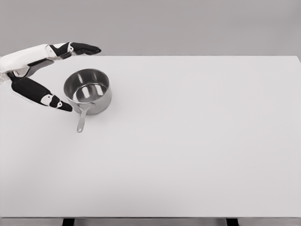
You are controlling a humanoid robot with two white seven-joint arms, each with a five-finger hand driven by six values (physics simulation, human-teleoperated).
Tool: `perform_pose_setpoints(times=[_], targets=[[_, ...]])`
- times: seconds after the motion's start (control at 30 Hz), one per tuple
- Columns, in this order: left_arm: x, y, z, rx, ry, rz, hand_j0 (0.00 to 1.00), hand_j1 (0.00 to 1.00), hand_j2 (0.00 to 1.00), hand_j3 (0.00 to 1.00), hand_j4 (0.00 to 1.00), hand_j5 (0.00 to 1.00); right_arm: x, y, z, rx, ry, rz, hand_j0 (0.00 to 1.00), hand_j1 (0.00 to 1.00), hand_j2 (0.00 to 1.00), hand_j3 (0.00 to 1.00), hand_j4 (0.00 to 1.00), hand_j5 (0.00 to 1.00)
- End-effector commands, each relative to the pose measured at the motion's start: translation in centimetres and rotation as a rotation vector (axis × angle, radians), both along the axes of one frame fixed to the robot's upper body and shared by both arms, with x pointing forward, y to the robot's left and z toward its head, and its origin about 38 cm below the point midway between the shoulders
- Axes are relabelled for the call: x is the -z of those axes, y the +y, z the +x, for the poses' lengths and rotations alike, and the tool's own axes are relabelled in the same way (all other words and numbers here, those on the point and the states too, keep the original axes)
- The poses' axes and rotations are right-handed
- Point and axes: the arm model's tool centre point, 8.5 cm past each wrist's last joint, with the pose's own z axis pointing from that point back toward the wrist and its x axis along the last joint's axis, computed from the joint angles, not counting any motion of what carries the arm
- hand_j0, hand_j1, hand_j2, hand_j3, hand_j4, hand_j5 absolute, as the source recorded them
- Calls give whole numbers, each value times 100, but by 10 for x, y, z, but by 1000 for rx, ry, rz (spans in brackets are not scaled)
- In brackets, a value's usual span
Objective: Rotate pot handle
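A small steel pot [88, 90] stands upright on the white table [188, 141] at the left. Its short handle [82, 119] points toward the front edge, slightly left. My left hand [77, 75] comes in from the left edge and is spread wide around the pot's left side. The long fingers [84, 48] reach over the far side of the pot, and the thumb [56, 102] lies near the pot's front left, just left of the handle's root. The hand holds nothing. I cannot tell whether the thumb touches the pot wall.
The table's far edge runs just behind the hand. Two dark table legs [68, 221] show below the front edge.
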Motion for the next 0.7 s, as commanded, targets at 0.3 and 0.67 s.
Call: perform_pose_setpoints(times=[0.3, 0.67], targets=[[47, -29, 8, 14, 418, 11, 100, 100, 100, 100, 100, 100, 0, 0, 0, 1, -1, 0, 100, 100, 100, 100, 100, 100], [94, -37, -3, 14, 582, 66, 100, 100, 100, 100, 100, 100, 0, 0, 0, 1, 0, 0, 100, 100, 100, 100, 100, 100]])
